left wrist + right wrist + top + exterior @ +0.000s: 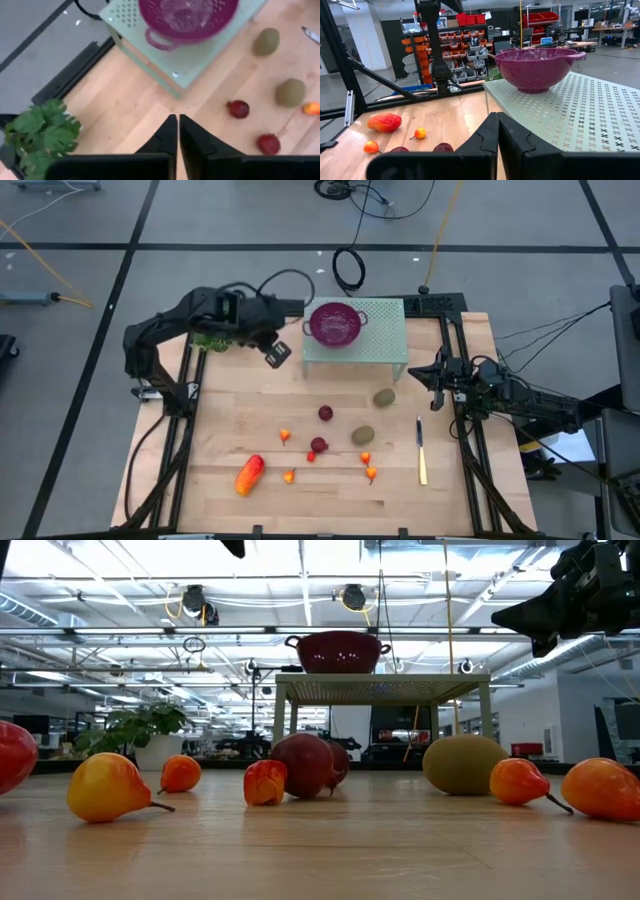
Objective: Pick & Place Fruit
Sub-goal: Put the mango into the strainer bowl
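No fruit is picked yet: all pieces lie on the light wooden table [220, 430], in front of the pale green perforated stand [385, 340] that carries the purple plastic colander [335, 322]. The long orange-red fruit [249, 474] is at the near left, the two dark red balls [325, 413] sit in the middle, the two brownish-green ovals [384, 397] are more to the right, and small orange-red bits [371, 472] are scattered between them. The left gripper [277, 354] hangs in the air just left of the stand, its fingers clenched together on nothing. The right gripper [420, 373] waits at the right edge, also closed and empty. I judge this is the approach step; next, one gripper must open, go down over one fruit and close around it, then carry it probably to the colander.
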You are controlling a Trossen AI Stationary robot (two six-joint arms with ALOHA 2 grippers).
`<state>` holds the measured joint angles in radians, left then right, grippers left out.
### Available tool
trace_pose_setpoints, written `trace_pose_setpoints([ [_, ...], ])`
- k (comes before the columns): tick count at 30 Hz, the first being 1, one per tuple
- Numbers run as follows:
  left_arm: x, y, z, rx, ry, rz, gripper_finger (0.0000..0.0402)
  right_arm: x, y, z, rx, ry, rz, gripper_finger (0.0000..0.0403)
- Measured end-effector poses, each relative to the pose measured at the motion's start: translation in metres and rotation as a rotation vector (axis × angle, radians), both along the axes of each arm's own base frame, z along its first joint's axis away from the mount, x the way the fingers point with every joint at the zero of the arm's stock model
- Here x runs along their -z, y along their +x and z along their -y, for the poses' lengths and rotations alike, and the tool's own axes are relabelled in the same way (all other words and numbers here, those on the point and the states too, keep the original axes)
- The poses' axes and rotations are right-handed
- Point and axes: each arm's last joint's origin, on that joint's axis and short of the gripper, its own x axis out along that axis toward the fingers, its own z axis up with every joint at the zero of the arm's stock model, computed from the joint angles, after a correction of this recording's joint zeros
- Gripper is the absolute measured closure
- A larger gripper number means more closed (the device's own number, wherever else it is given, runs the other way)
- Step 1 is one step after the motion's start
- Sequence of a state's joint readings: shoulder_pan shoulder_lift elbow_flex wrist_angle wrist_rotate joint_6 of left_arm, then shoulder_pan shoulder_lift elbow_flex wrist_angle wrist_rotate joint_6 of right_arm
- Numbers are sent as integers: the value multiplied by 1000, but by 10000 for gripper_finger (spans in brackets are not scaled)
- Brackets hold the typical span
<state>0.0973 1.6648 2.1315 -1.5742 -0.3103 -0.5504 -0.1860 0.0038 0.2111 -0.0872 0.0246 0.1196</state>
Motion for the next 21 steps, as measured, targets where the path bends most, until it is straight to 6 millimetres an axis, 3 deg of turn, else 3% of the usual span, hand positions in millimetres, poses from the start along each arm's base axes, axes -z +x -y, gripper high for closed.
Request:
trace_pose_setpoints([
  [13,1,2,58,47,-132,57,400,0,0,0,0,0,0,403],
  [21,31,3,105,98,-220,-55,399,0,0,0,0,0,0,403],
])
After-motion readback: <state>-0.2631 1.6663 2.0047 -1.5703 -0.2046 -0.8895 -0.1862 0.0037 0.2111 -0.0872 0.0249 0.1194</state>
